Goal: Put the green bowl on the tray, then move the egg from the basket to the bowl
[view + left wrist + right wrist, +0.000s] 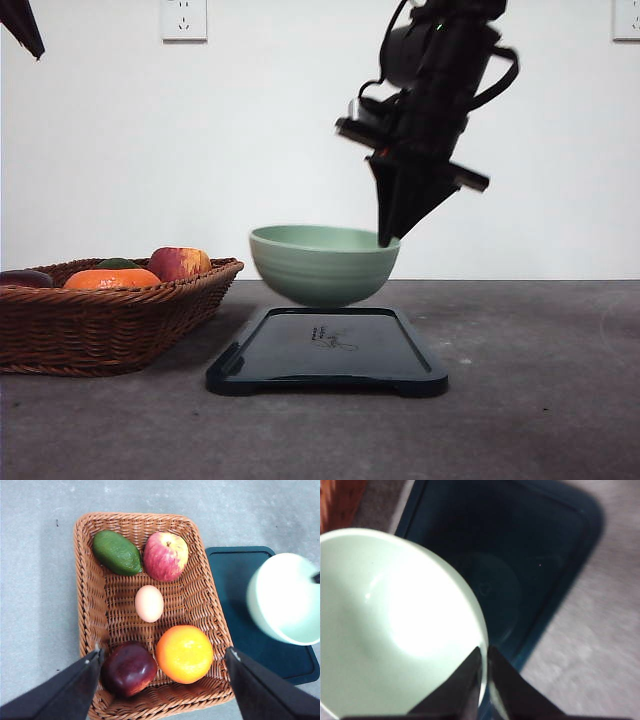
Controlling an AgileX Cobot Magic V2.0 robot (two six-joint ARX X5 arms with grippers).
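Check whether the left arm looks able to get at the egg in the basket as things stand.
Probably yes. The left tool hangs open above the basket, and the egg lies bare at its middle, apart from the surrounding fruit, with nothing over it.

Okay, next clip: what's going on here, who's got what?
The right end effector is pinched on the rim of the green bowl, holding it in the air just above the tray; the bowl is not set down yet. The left end effector hangs open over the basket, where the egg lies among the fruit, untouched.
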